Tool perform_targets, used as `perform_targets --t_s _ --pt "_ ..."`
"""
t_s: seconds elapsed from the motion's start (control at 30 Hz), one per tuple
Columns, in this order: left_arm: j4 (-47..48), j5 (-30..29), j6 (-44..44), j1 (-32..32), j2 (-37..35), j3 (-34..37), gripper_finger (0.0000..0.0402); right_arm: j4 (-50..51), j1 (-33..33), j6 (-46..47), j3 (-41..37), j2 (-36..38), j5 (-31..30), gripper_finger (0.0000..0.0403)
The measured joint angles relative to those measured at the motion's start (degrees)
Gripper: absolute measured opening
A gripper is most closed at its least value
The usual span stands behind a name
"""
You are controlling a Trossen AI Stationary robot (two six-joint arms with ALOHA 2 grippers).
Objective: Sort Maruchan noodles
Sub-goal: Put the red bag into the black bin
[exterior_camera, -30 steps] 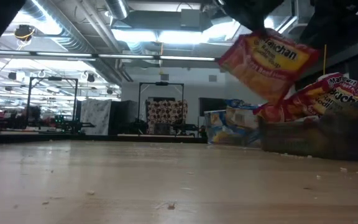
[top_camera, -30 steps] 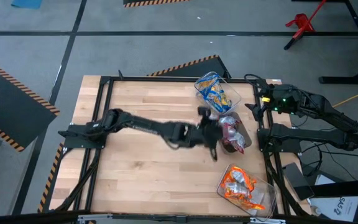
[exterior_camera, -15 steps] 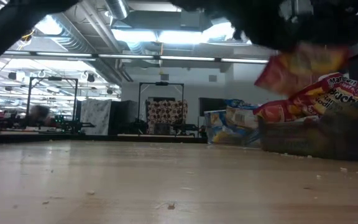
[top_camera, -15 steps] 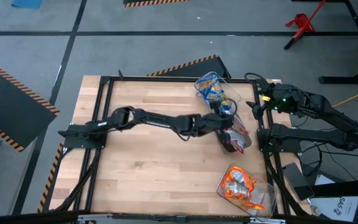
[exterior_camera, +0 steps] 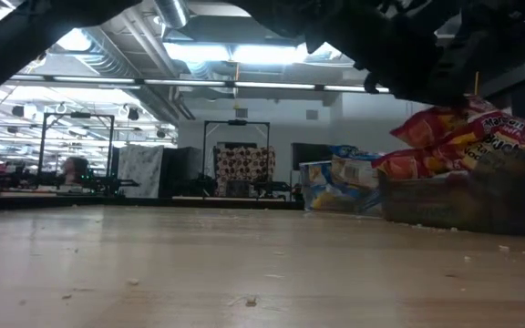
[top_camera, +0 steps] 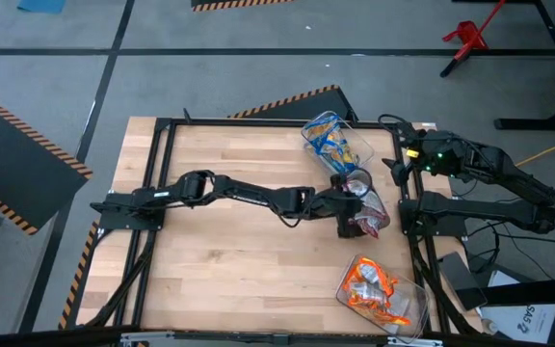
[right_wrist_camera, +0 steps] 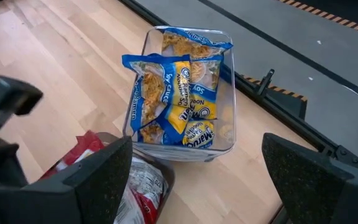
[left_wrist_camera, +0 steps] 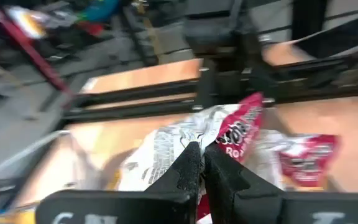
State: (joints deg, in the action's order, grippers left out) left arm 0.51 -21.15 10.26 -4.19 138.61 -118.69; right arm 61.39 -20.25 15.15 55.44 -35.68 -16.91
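The left claw [top_camera: 348,204] is extended across the bench to the middle tub [top_camera: 366,214] of the three standing along the right edge. Its fingers [left_wrist_camera: 191,168] are pressed together, and in the left wrist view a red and white noodle packet [left_wrist_camera: 229,134] lies directly ahead of the tips, over the other red packets [left_wrist_camera: 306,158] in that tub. Whether a fold of the wrapper is pinched between the tips cannot be told (the tips overlap the packet in that view).

The relation that governs the coming move: the packet lies straight in front of the left claw and above the tub, so a release or a straight withdrawal toward the left edge is probably all that remains for this item.

The right claw [right_wrist_camera: 191,186] is parked at the far right corner, jaws wide and holding nothing. It looks down on the far tub [right_wrist_camera: 225,134], which holds the blue and yellow packets [right_wrist_camera: 179,93]. The left arm is clearly the nearer one to the red packets.

Orange packets [top_camera: 372,289] fill the tub at the near right corner [top_camera: 408,313]. No loose packets are visible on the bare wood of the bench [top_camera: 229,270].
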Motion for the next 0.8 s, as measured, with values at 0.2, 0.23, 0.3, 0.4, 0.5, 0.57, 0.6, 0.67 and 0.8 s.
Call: perform_targets --t_s 0.2,0.23,0.3,0.4,0.5,0.57,0.6,0.67,0.8 --pt "4.10 5.89 -4.20 0.57 0.00 0.00 0.0012 -0.02 0.00 0.02 0.00 0.00 1.49 0.0344" --pt "4.11 6.46 -4.21 0.59 0.00 0.00 0.0014 -0.04 0.00 -0.03 0.00 0.00 2.09 0.0344" --pt "4.32 8.87 -4.60 0.63 -0.19 0.00 0.0023 -0.11 0.01 -0.03 0.00 0.00 3.02 0.0344" --pt "3.97 12.92 -5.70 0.80 -0.46 0.00 0.0042 -0.15 0.02 -0.01 0.00 -0.02 3.02 0.0344" --pt "4.66 13.82 -7.00 0.85 -0.50 0.00 0.0061 -0.44 0.02 -0.03 0.00 -0.02 3.02 0.0344" --pt "5.14 13.17 -7.14 0.83 -0.52 0.00 0.0070 -1.00 0.02 -0.03 0.00 -0.02 3.04 0.0344" --pt "5.34 12.79 -7.14 0.81 -0.83 0.00 0.0074 -1.27 0.02 -0.03 0.00 -0.02 3.02 0.0344" --pt "6.12 12.05 -7.14 0.64 -2.15 0.09 0.0079 -1.60 0.02 -0.05 0.00 -0.02 3.02 0.0344" --pt "7.34 11.20 -6.75 0.42 -6.48 -0.09 0.0082 -1.66 0.02 -0.61 0.04 -0.02 3.01 0.0344"
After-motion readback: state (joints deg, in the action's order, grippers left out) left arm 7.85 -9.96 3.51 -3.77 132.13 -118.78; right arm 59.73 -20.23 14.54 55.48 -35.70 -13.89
